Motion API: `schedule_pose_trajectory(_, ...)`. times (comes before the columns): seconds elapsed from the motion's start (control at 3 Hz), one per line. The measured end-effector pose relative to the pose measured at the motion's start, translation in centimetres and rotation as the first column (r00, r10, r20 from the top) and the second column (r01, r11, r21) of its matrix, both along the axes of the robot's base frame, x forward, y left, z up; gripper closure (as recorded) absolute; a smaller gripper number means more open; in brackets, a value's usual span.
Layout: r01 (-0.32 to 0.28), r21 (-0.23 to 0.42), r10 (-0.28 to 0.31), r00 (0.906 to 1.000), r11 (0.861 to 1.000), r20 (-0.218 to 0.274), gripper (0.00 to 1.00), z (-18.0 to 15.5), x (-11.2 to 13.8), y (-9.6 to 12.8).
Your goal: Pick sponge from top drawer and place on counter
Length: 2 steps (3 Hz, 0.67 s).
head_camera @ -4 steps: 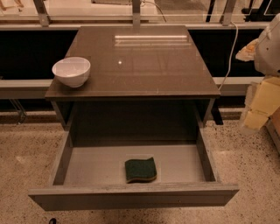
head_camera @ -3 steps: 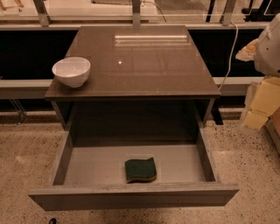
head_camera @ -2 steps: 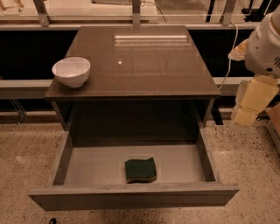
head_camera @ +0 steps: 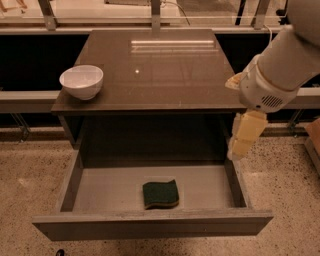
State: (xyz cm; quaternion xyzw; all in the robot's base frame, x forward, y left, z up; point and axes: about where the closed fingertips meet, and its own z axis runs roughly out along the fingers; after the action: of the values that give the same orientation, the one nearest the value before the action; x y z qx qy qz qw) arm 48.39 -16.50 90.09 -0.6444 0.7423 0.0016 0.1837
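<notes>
The sponge (head_camera: 160, 194) lies dark green face up on the grey floor of the top drawer (head_camera: 100, 190), near the front middle. The drawer is pulled fully out, its flat front panel toward me. The counter (head_camera: 165, 70) is the glossy brown top of the cabinet above it. My arm comes in from the upper right. The gripper (head_camera: 245, 136), a cream-coloured part pointing down, hangs over the drawer's right side wall, just right of the counter's front corner. It is above and to the right of the sponge and does not touch it.
A white bowl (head_camera: 81, 81) stands on the counter's front left corner. A metal rail with posts (head_camera: 155, 12) runs behind the counter. Speckled terrazzo floor (head_camera: 30, 175) surrounds the cabinet. A brown object (head_camera: 314, 145) shows at the right edge.
My arm has swung in from the right edge toward the cabinet, and the gripper now hangs over the drawer's right wall. The sponge, bowl and drawer have not moved.
</notes>
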Motion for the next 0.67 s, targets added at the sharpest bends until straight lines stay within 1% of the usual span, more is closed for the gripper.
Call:
schedule_pose_trajectory(0.33,-0.021,0.06,0.02,0.9996,0.998,0.021,0.0,-5.6,-0.4,-0.2)
schedule_pose_trajectory(0.67,-0.011,0.085,0.004,0.9961,0.996,0.088,0.0,-6.4,0.7,-0.5)
